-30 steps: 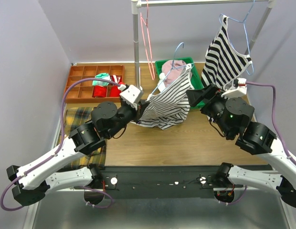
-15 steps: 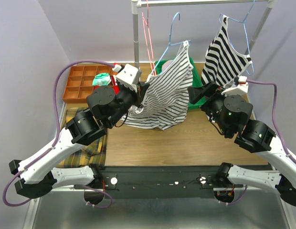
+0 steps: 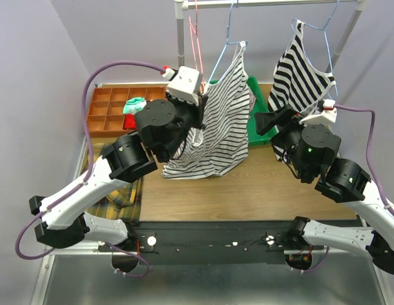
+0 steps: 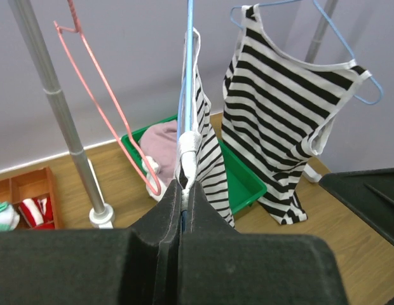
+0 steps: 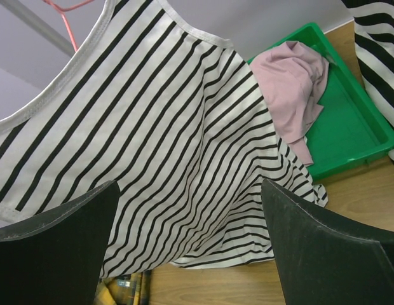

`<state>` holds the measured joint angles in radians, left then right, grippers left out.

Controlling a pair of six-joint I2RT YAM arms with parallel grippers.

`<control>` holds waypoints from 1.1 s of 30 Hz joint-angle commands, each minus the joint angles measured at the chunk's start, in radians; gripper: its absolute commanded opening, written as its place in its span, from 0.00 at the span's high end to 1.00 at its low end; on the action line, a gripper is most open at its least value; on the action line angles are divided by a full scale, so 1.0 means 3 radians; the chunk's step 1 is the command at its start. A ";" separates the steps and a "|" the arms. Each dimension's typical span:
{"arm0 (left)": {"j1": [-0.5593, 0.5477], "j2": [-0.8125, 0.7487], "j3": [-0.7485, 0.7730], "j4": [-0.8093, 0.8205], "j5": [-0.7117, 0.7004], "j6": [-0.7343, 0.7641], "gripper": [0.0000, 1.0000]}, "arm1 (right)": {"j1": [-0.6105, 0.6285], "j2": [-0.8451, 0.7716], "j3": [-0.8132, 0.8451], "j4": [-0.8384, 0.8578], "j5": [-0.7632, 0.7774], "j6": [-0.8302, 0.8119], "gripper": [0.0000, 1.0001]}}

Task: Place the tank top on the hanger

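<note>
**Soft white tank top with thin dark stripes** [image 3: 216, 121], draped on the thin light-blue wire hanger [image 4: 187, 76] with its lower hem still resting on the wooden table [image 3: 248, 184]. The left gripper [image 4: 182, 194] is closed tight on 1 shoulder strap and the wire together, probably to stop the fabric sliding off while it is held high. The right gripper [image 5: 189, 184] gapes wide beside the cloth and holds nothing. The hanger's hook reaches the level of the metal rail [image 3: 273, 3]; whether it catches cannot be told. Nearby: 1 pink-red wire hanger [image 3: 198, 44], 1 bold-striped top [image 3: 305, 70], 1 green plastic bin [image 5: 349, 127].
</note>
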<state>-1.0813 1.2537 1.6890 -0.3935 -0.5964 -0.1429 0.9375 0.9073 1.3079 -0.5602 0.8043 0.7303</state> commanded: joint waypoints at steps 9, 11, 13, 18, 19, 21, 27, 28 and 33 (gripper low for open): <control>-0.0174 0.0565 0.0254 0.0192 -0.1069 -0.0040 1.00 | 0.0020 0.0043 0.0007 -0.0163 0.0136 0.0040 0.00; -0.0174 0.0734 0.0357 0.0237 -0.1197 -0.0010 1.00 | 0.0020 0.0059 0.0002 -0.0188 0.0141 0.0066 0.00; -0.0169 0.0892 0.0495 0.0304 -0.1294 0.0062 1.00 | 0.0020 0.0049 -0.0018 -0.0198 0.0157 0.0081 0.00; -0.0077 0.1128 0.0853 0.0361 -0.1310 0.0200 1.00 | 0.0020 0.0023 -0.0059 -0.0199 0.0172 0.0102 0.00; -0.0057 0.1199 0.0914 0.0350 -0.1300 0.0200 1.00 | 0.0020 0.0013 -0.0064 -0.0204 0.0167 0.0107 0.00; -0.0011 0.1271 0.1113 0.0304 -0.1295 0.0220 1.00 | 0.0020 0.0013 -0.0080 -0.0198 0.0152 0.0117 0.00; 0.0117 0.1481 0.1482 0.0233 -0.1244 0.0236 1.00 | 0.0020 0.0008 -0.0116 -0.0178 0.0131 0.0122 0.00; 0.0178 0.1517 0.1508 0.0223 -0.1188 0.0195 1.00 | 0.0020 0.0013 -0.0121 -0.0173 0.0126 0.0117 0.00; 0.0332 0.1629 0.1702 0.0116 -0.0978 0.0129 1.00 | 0.0020 -0.0013 -0.0156 -0.0153 0.0131 0.0107 0.00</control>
<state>-1.0229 1.7092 2.1269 -0.3607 -0.9306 -0.0784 0.9379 0.9199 1.2800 -0.5907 0.8219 0.7582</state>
